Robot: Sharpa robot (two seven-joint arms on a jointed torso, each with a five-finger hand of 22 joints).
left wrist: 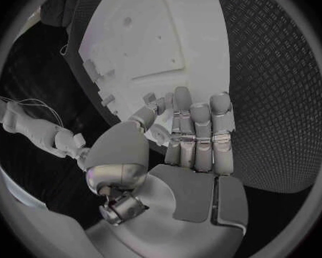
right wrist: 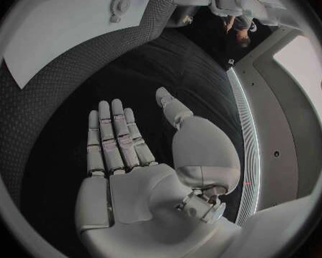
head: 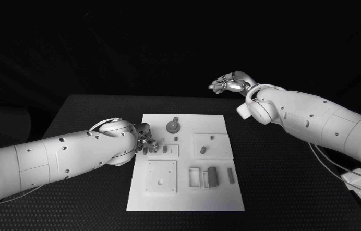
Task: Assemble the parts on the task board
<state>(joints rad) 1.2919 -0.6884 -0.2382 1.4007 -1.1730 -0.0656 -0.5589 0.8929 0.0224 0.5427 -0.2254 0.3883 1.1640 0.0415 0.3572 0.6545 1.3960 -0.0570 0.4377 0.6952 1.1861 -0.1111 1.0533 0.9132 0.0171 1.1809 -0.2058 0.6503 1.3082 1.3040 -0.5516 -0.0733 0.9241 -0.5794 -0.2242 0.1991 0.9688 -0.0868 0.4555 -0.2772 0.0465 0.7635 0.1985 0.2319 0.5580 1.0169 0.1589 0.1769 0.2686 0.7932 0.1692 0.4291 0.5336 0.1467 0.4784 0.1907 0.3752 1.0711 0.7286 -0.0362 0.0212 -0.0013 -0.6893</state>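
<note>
The task board (head: 188, 194) looks like smooth, matt white plastic; the table (head: 286, 189) around it has a rough, woven-looking black surface.

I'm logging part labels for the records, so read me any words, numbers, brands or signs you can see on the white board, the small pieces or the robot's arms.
None can be read.
White task board: no print visible.
Small grey parts: no markings visible.
Left hand and right hand: no lettering visible on them or the white arms.
</note>
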